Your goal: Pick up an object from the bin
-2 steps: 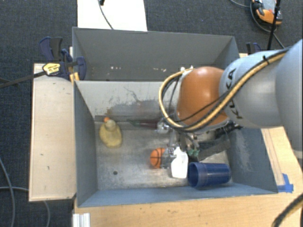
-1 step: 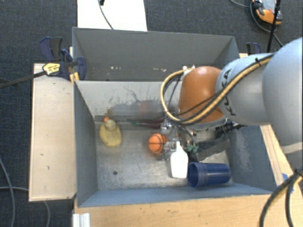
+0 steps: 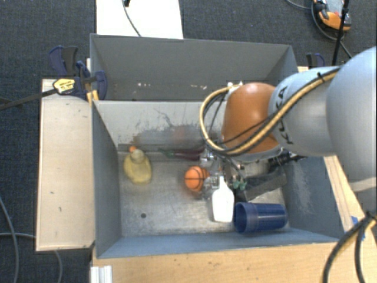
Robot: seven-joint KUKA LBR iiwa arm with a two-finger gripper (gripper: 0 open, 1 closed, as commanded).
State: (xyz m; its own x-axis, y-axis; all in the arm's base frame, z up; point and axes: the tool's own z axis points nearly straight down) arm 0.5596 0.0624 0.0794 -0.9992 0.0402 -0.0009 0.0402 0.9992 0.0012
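Hanging low: in the camera view the gripper sits over the middle of the bin, between a small orange ball and a white bottle, just beside both.
Grip: cannot tell (the orange wrist cover hides it).
Likely target: the ball or the bottle; which one is unclear.
Bottle axis: far wall to near wall, with the narrow neck under the gripper and the base toward the near wall.
Blue cup: on its side, touching the bottle and crowding it on the arm's side.
Why from above: probably because that crowding leaves only the top free.
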